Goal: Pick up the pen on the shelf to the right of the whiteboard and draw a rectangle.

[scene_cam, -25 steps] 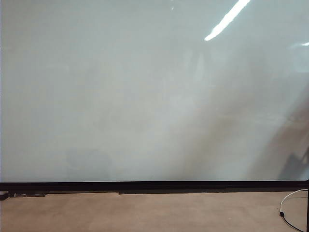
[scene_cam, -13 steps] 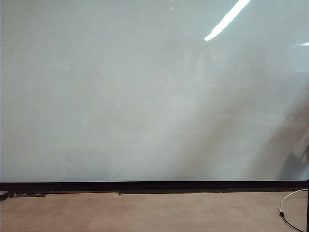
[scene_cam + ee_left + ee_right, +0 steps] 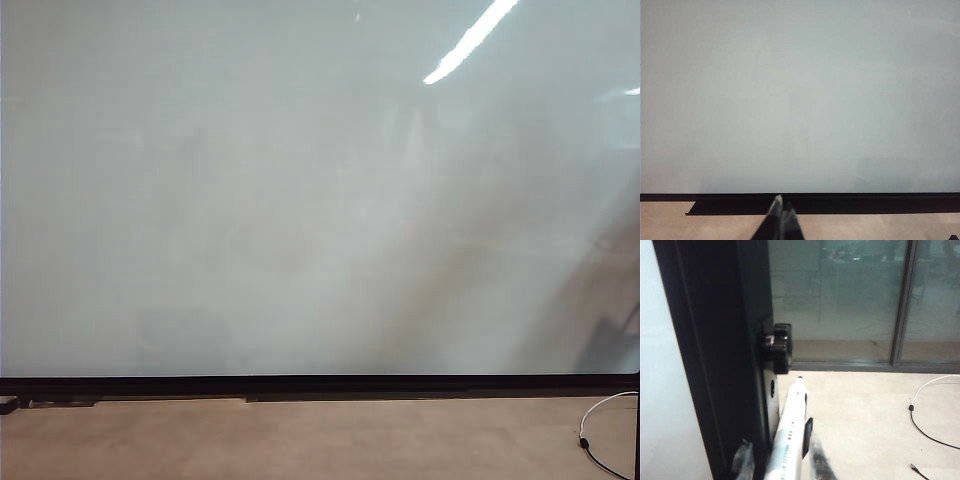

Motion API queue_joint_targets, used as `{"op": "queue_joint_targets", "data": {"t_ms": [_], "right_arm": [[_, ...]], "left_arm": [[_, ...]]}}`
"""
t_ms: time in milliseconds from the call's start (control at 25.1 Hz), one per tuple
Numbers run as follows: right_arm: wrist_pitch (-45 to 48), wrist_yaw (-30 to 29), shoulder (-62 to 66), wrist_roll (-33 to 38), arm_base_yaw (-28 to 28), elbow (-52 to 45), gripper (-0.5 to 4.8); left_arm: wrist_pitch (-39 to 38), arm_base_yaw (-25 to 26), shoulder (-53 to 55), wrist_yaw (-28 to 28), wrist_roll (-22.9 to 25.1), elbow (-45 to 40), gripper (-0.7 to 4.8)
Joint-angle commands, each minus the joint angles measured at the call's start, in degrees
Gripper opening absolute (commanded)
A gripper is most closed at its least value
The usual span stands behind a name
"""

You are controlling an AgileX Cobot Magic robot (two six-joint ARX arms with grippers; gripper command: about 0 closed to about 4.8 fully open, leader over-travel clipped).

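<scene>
left wrist view, lower middle: the left gripper [image 3: 782,212] hangs with jaws pressed together before the bare whiteboard [image 3: 800,95] — no rectangle drawn. right wrist view, bottom centre: the right gripper [image 3: 780,460] has jaws spread either side of one pen [image 3: 790,432], not visibly pinching — light, stiff, slippery; take it mid-barrel.

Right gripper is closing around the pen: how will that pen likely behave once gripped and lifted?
The pen is a slim, smooth round barrel, so probably light and stiff, but it may slip or twist between the right gripper fingers. Set down, it would likely roll.
</scene>
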Motion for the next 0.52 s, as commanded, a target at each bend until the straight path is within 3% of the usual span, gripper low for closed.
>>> {"op": "queue_joint_targets", "data": {"t_ms": [40,318,517], "right_arm": [[0.77,0.22,-0.24,0.22,-0.07,0.13,1.43],[0.66,0.22,-0.24,0.22,-0.07,0.13,1.42],[0.39,0.17,-0.24,0.22,-0.07,0.13,1.04]], "left_arm": [[0.33,-0.02,0.02,0.02,0.24,0.17,-0.04],[0.33,-0.02,0.02,0.02,0.24,0.17,-0.04],[0.33,-0.02,0.02,0.02,0.24,0.17,-0.04]]}}
